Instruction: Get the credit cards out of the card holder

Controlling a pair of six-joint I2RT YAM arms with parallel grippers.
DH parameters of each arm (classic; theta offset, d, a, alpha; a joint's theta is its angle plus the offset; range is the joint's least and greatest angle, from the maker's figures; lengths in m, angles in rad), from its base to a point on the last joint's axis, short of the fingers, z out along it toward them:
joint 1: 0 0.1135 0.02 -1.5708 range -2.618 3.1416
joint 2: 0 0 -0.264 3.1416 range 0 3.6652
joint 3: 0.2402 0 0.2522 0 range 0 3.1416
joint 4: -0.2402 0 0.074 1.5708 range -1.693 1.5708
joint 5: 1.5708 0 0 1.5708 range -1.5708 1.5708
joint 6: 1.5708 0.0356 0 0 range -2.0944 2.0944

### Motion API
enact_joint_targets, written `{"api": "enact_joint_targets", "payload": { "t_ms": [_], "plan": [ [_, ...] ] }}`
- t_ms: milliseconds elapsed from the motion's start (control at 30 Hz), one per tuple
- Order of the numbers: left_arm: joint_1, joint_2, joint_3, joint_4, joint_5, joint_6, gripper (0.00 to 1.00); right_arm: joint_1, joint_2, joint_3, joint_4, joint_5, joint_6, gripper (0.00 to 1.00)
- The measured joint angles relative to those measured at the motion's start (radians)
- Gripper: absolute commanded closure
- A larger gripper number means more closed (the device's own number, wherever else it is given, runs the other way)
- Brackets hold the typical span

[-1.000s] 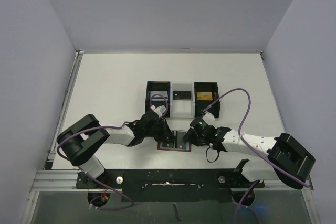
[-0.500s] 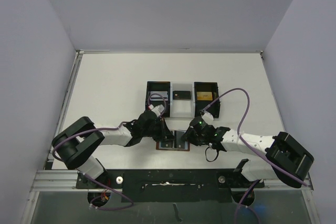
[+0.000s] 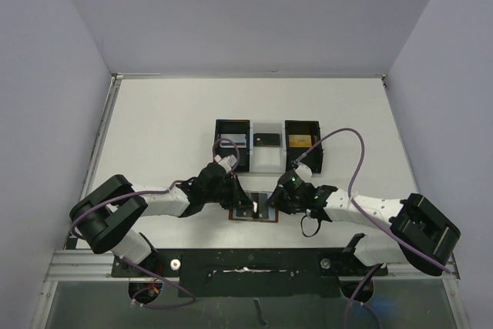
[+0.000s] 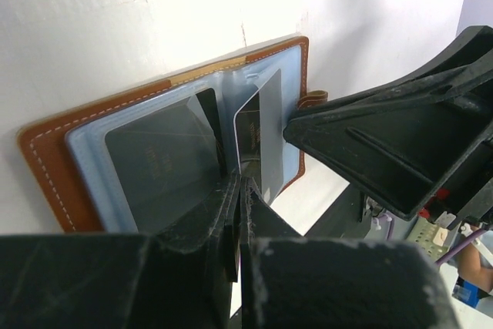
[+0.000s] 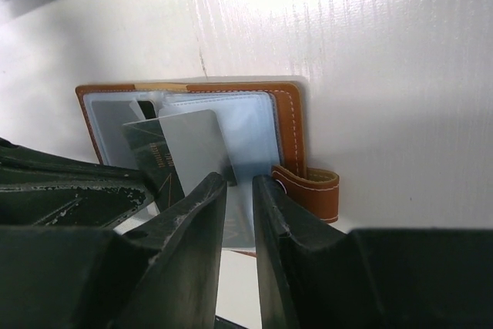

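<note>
The brown card holder [image 3: 263,214] lies open on the table between my two grippers, blue-grey pockets up. In the left wrist view my left gripper [image 4: 240,182] is shut on a grey card [image 4: 262,125] that stands partly out of a pocket near the fold of the card holder [image 4: 46,156]. A dark card [image 4: 154,167] lies in the left pocket. My right gripper [image 5: 239,181] is nearly shut, with the edge of the grey card between the jaws, and its tips are at that card. The grey card [image 5: 192,144] also shows there.
A black-and-white three-compartment tray [image 3: 252,161] stands behind the card holder, with a silver card [image 3: 233,142], a dark card [image 3: 266,140] and a gold card [image 3: 300,142] in it. White walls enclose the table.
The left arm's elbow has swung left while its gripper stayed at the card holder. A light card edge now stands up at the fold. The right arm has barely moved.
</note>
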Motion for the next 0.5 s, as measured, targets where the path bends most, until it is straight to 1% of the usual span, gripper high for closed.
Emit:
{"api": "enact_joint_targets", "payload": {
  "t_ms": [233, 333, 500],
  "plan": [
    [0.006, 0.0, -0.001, 0.009, 0.017, -0.013, 1.0, 0.0, -0.03, 0.065, -0.084, -0.017, -0.06, 0.73],
    [0.01, 0.0, -0.001, 0.008, 0.019, -0.014, 1.0, 0.0, -0.045, 0.089, -0.081, -0.019, -0.074, 0.69],
    [0.012, 0.0, -0.002, 0.011, 0.022, -0.018, 1.0, 0.0, -0.016, 0.089, -0.077, -0.043, -0.069, 0.67]
  ]
}}
